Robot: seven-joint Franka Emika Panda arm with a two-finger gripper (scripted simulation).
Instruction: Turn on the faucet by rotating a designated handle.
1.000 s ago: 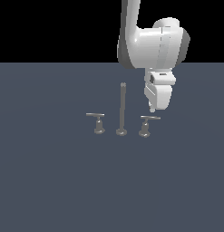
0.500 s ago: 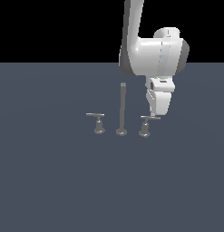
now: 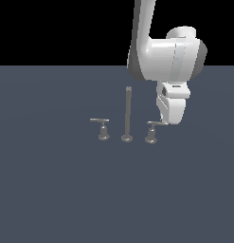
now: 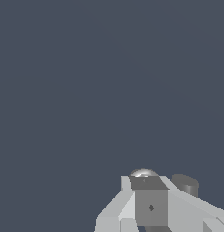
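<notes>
**Arm at the lever, turn not yet begun**

Faucet [image 3: 127, 116] stands mid-floor: a tall thin rod with one short lever on each side. The lever on the exterior view's right, the handle [image 3: 153, 125] to be turned, has its flat bar lying level on a stubby stem. Its twin lever [image 3: 100, 122] on the exterior view's left sits well apart from the arm.

Gripper [image 3: 169, 121] hangs low, just beside the outer end of the handle's bar; whether it touches cannot be told. In the wrist view, the gripper [image 4: 152, 206] fills the lower corner with a rounded metal cap and a dark stub peeking past it. How far the fingers are spread cannot be told from either view, and nothing seems held.

Judged step: approach finished or nearly so, push about to start. Next move likely calls for firm contact on the bar's end, then a sideways sweep around the stem, keeping level so the fingers do not slip off the thin bar.
</notes>
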